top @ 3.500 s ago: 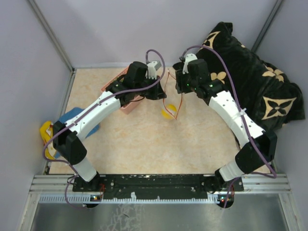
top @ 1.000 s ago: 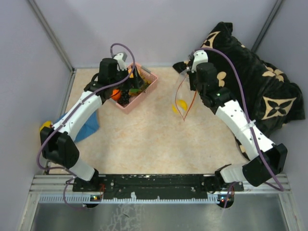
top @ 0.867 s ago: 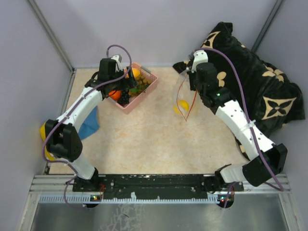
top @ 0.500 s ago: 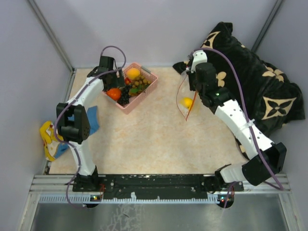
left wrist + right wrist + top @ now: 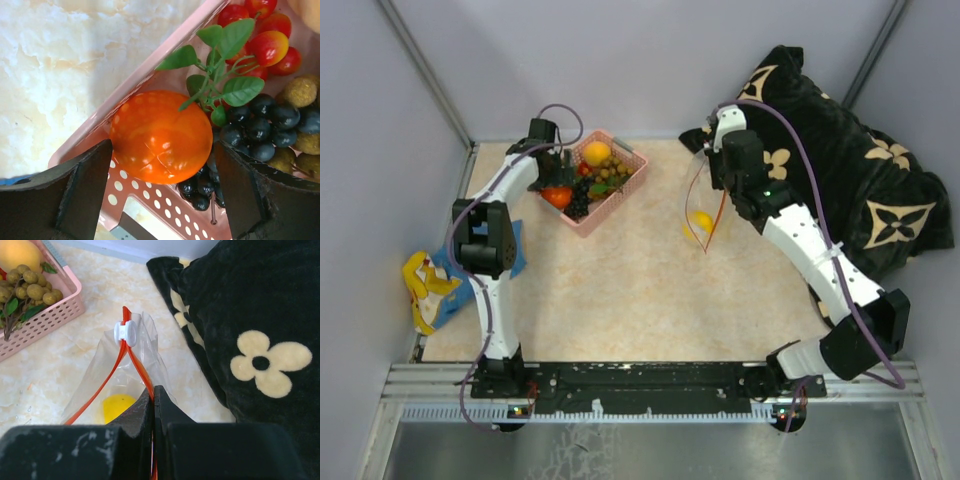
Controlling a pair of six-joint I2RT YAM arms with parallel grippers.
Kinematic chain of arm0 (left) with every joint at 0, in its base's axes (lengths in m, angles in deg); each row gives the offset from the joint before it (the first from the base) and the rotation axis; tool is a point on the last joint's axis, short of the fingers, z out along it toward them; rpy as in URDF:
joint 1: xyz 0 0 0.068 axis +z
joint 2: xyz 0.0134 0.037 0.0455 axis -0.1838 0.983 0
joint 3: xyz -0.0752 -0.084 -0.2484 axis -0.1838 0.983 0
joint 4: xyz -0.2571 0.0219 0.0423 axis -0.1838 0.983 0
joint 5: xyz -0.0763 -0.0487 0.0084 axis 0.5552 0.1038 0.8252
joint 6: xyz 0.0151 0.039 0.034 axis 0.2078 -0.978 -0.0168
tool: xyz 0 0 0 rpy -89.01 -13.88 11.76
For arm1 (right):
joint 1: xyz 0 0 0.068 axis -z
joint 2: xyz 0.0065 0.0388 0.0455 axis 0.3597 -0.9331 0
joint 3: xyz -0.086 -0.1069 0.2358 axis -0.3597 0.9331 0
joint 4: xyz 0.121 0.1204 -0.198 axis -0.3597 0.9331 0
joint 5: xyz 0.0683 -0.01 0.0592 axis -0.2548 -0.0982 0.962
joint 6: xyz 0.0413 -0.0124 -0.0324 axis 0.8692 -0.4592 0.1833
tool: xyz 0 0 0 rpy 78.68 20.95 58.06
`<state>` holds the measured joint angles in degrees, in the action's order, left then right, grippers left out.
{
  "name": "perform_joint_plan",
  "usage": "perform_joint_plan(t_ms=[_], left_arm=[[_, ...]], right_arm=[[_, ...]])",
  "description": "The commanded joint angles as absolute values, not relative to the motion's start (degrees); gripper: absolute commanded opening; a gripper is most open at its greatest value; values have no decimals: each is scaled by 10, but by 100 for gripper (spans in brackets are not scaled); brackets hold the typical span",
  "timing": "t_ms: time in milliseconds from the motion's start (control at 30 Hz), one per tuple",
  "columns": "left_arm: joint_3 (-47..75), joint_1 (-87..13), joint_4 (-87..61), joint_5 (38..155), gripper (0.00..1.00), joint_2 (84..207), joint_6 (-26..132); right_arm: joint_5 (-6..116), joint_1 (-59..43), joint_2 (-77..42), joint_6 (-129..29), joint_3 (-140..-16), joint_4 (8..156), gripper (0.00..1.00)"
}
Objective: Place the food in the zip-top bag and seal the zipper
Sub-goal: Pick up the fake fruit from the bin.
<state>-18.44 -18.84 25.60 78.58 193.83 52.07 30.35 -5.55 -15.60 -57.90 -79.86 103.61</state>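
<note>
Swung over the basket (image 5: 165,65), left fingers (image 5: 85,200) gape around the glossy orange (image 5: 160,135); right fingers (image 5: 135,435) pinch the red zipper (image 5: 138,367).

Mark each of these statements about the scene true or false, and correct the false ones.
1. The left gripper is open, its fingers either side of the orange fruit in the pink basket. True.
2. The right gripper is open and empty. False: it is shut on the zipper of the zip-top bag.
3. A yellow fruit lies inside the zip-top bag. True.
4. The zip-top bag is sealed. False: the zipper's two sides stand apart, with the white slider at one end.
5. The pink basket holds only the orange fruit. False: dark grapes and red pieces lie in it too.
</note>
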Motion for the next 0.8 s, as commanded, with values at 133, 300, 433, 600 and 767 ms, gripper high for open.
perform_joint_plan(t_ms=[133, 300, 433, 600, 767], left_arm=[[-212, -183, 296, 799, 90, 1981, 506], [-213, -183, 305, 819, 92, 1996, 508], [-214, -183, 309, 831, 93, 2002, 509], [-215, -184, 311, 840, 95, 2012, 508], [-216, -183, 317, 854, 95, 2026, 510]], right_arm=[[306, -60, -164, -583, -825, 1008, 0], [309, -60, -167, -583, -824, 1009, 0], [311, -60, -167, -581, -824, 1009, 0], [314, -60, -167, -579, -821, 1008, 0], [315, -60, -165, -578, -819, 1006, 0]])
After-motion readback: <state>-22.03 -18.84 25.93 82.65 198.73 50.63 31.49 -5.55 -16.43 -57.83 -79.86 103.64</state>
